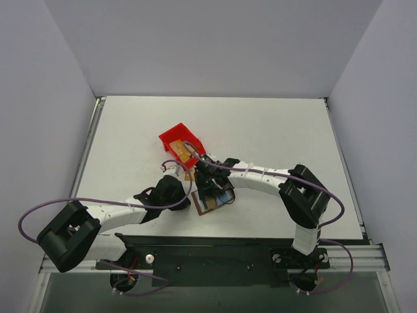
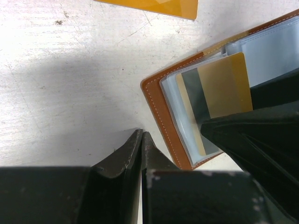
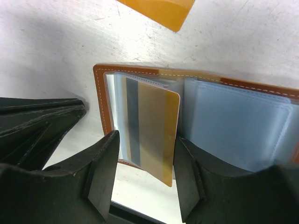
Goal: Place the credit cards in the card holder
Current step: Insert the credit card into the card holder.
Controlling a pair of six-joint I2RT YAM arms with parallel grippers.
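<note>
The card holder [image 3: 233, 126] lies open on the table, with a brown rim and light blue pockets; it also shows in the top view [image 1: 210, 205] and the left wrist view [image 2: 156, 107]. A gold credit card [image 3: 156, 130] with a dark stripe sits on its left pocket panel and sticks out past the near edge; it also shows in the left wrist view [image 2: 224, 88]. My right gripper [image 3: 145, 137] is open, one finger on each side of this card. My left gripper [image 2: 141, 134] is shut and empty on the table just left of the holder. Another gold card [image 3: 156, 11] lies loose beyond the holder.
A red plastic bin [image 1: 181, 143] stands just behind the grippers, with something tan inside. Both arms meet at the holder near the table's front edge. The right gripper's finger [image 2: 252, 140] covers part of the holder in the left wrist view.
</note>
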